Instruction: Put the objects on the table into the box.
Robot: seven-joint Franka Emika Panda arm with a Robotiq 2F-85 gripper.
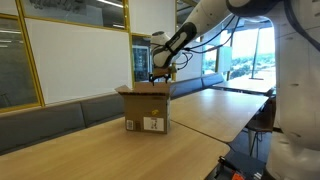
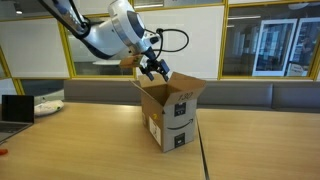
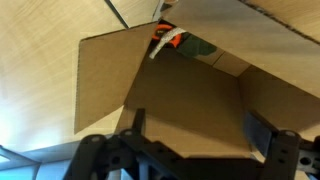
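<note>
Where the arm stands: the arm (image 2: 100, 35) reaches in from high up and bends down at the wrist, so it ends just above the open top of the box (image 2: 170, 115); both exterior views show this pose.
Gripper: the gripper (image 2: 152, 68) points downward into the opening, close to the upper flaps and above the box (image 1: 145, 108).
Gripper state: in the wrist view the gripper (image 3: 192, 118) has its two fingers (image 3: 132, 122) well apart, with only the cardboard inside of the box between them; it holds nothing.
Contact: none can be seen between the gripper and the cardboard, though the exterior views are too small to be sure.
Box: one, brown cardboard, upright on the desk (image 2: 250, 150) near its seam, flaps (image 2: 190, 88) raised and spread.
Label: one white label (image 1: 152, 124) on a side wall.
Objects seen: one orange-and-black item (image 3: 168, 40) with a separate whitish strip-like item across it at the far corner of the opening, between two flaps; one dark item (image 3: 200, 46) just beside it, in shadow and hard to make out.
Objects on the desk by the box: none show in either exterior view.
Desk: light wood, long, much larger than the box; a bare strip of desk (image 3: 40, 50) shows past the flap in the wrist view.
Other: one laptop (image 2: 15, 108) on the same desk, well apart from the box.
Counts: one arm, one gripper, one box, at least three small items visible.
</note>
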